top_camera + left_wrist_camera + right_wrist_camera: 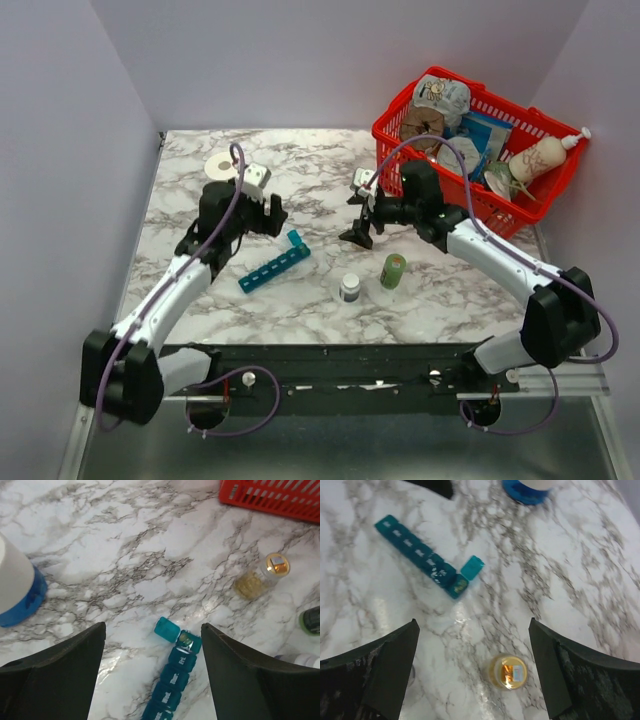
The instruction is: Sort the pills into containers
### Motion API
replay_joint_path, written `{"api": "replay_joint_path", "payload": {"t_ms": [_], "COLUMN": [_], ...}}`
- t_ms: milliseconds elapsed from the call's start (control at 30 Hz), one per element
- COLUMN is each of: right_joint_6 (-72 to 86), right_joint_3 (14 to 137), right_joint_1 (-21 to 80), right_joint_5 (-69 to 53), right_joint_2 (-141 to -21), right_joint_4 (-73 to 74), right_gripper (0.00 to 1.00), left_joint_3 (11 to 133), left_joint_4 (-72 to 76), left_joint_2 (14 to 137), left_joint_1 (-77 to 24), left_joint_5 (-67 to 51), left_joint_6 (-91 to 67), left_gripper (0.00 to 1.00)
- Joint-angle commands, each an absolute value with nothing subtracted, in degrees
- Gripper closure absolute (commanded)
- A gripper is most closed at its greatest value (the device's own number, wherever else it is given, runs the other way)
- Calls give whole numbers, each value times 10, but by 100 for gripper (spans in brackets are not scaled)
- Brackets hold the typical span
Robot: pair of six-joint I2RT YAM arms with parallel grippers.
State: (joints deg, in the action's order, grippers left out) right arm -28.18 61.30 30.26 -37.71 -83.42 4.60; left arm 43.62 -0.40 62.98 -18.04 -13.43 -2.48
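Left tool (152, 627) spread wide, holding nothing, above blue containers (172, 680) mid-table, end lid open, right tool (473, 622) wide, empty, pills (249, 586) in upright clear bottle (507, 671) below it

Top view reads bright and even to me: soft overhead light, only faint shadows under the arms on the marble table (450, 290). In both wrist views the glossy marble throws white glare beside the pill organiser (175, 675), the pill bottle (507, 672) cap glints, and the fingers (55, 680) of the left gripper (152, 627) and right gripper (474, 621) show as dark, soft-edged masses. Right wrist is the softer frame, with organiser lettering smeared and far edges blurred.
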Motion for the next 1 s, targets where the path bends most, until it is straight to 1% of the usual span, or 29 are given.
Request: {"api": "replay_joint_path", "payload": {"t_ms": [0, 33, 67, 100, 167, 200, 233, 267, 300, 333, 367, 400, 433, 467, 533, 567, 633, 767, 967], "right_joint_6": [-313, -297, -261, -240, -211, -213, -220, -241, -260, -271, -261, -256, -245, -201, -152, -124, -87, -37, -31], "right_joint_3": [630, 635, 642, 654, 711, 742, 820, 862, 903, 951, 1020, 1053, 1078, 1117, 1150, 1168, 1193, 1200, 1205], "right_joint_1": [305, 305, 307, 307, 307, 307, 307, 307, 307, 307, 307, 307, 307, 307, 307, 307, 307, 307, 307], "right_joint_5": [-564, -567, -569, -567, -568, -569, -570, -570, -574, -578, -575, -578, -580, -577, -573, -577, -573, -575, -572], "right_joint_2": [-832, -838, -852, -859, -884, -922, -945, -968, -1027, -1054, -1082, -1105, -1145, -1162, -1208, -1221, -1241, -1273, -1289], "right_joint_4": [153, 151, 151, 156, 180, 235, 269, 304, 382, 415, 436, 462, 468, 465, 449, 448, 418, 377, 374], "right_gripper": [6, 7, 11, 12, 11, 11, 10, 10, 10, 10, 11, 11, 14, 21, 33, 40, 43, 44, 42], "left_joint_3": [510, 522, 534, 552, 554, 528, 505, 476, 415, 385, 360, 321, 311, 309, 321, 329, 354, 378, 386], "left_joint_4": [-28, -26, -36, -47, -87, -90, -84, -53, -36, -20, -9, -10, -12, -27, -43, -61, -82, -126, -148], "left_joint_2": [766, 786, 816, 823, 806, 789, 767, 718, 690, 665, 622, 607, 599, 599, 617, 640, 663, 719, 754], "left_joint_1": [-135, -129, -122, -120, -120, -125, -127, -130, -132, -132, -132, -132, -137, -139, -141, -141, -142, -149, -167], "left_joint_5": [-249, -265, -290, -295, -279, -241, -224, -212, -197, -199, -203, -207, -210, -217, -236, -239, -242, -262, -271], "left_joint_6": [-155, -167, -164, -155, -83, -50, -21, 56, 93, 131, 222, 255, 283, 300, 331, 335, 350, 361, 361], "left_gripper": [19, 20, 21, 20, 19, 19, 18, 18, 17, 16, 15, 14, 14, 14, 15, 15, 15, 16, 17]}}
